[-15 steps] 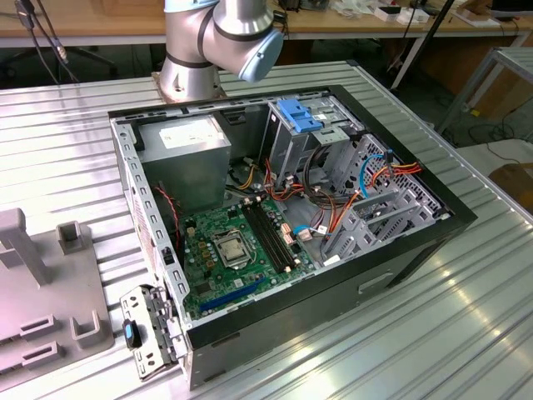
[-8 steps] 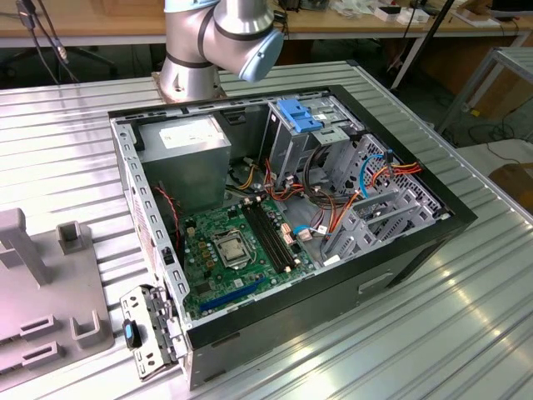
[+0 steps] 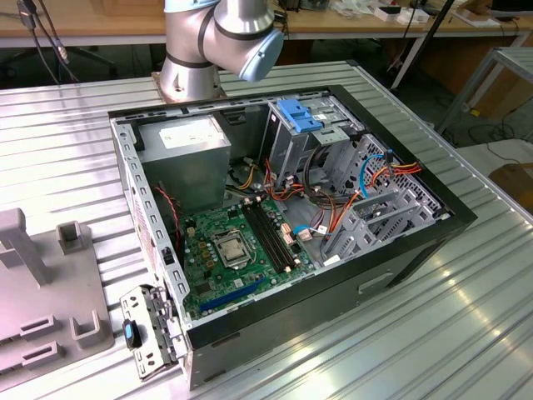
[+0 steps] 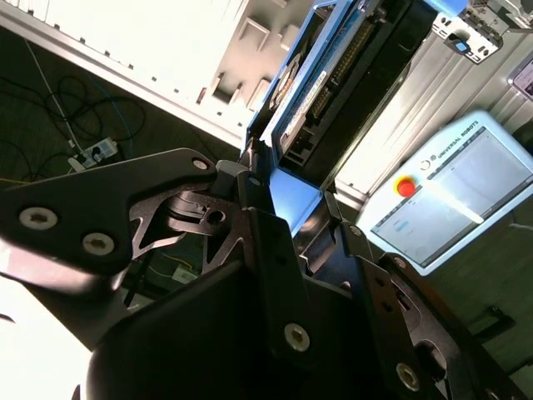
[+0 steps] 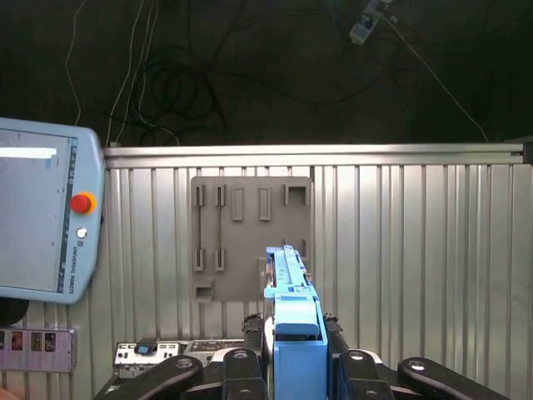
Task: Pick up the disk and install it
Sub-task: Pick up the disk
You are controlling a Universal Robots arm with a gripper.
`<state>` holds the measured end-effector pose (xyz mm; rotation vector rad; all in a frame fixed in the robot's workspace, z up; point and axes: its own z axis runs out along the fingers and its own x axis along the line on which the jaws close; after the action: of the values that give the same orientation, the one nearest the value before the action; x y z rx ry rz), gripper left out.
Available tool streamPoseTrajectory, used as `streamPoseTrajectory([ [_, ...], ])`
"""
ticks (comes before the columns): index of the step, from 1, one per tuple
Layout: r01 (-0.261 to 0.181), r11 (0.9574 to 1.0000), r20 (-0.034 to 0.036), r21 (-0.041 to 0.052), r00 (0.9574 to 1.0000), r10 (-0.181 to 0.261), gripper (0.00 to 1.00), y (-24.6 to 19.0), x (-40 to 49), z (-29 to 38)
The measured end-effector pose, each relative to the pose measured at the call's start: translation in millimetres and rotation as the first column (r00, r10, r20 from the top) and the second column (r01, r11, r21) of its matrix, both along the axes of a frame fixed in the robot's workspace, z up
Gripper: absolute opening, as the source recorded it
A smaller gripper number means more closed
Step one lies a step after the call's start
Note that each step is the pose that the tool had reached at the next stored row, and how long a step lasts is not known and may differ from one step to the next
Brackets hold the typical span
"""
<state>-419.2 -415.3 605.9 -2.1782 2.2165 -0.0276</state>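
Room around the case is wide: the ribbed table runs bare at the exterior view's right and lower right, up to its edge. At the exterior view's left a grey fixture stands near the case but apart from it. A small metal panel with a blue latch lies just beside the case's lower left corner. The arm has its base behind the case, in the upper middle of the frame.

The case lies on its side and is open upward, with a black rim all round. Inside are:
- a grey power supply in the upper left part
- a green motherboard in the lower middle
- a metal cage in the upper right part, topped by a blue bracket
- orange, red and blue cables between cage and board

In both wrist views the gripper is clamped on the disk, one finger on each side at one end, and the rest of the disk stands free beyond the fingers. The first wrist view shows the disk edge-on against the fixture and the table, with dark floor past the table's edge and a pendant with a red button near that edge. The disk is thin, framed by a bright blue carrier. The second wrist view shows a dark flat face and a blue rail along its long side.
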Motion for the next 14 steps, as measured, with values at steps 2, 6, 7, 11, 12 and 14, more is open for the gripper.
streamPoseTrajectory([
  [2, 0.000, 1.0000, 0.0001, 0.0000, 1.0000, 0.000, 0.37, 0.0, 1.0, -0.1],
  [6, 0.000, 1.0000, 0.0000, 0.0000, 1.0000, 0.000, 0.37, 0.0, 5.6, -0.1],
  [7, 0.000, 1.0000, 0.0001, 0.0000, 1.0000, 0.000, 0.37, 0.0, 6.8, -0.2],
  [11, 0.000, 1.0000, 0.0000, 0.0001, 1.0000, 0.000, 0.37, 0.0, 10.5, -0.2],
  [12, 0.000, 1.0000, 0.0000, 0.0000, 1.0000, 0.000, 0.37, 0.0, 11.9, -0.2],
  [14, 0.000, 1.0000, 0.0001, 0.0000, 1.0000, 0.000, 0.37, 0.0, 13.8, -0.2],
])
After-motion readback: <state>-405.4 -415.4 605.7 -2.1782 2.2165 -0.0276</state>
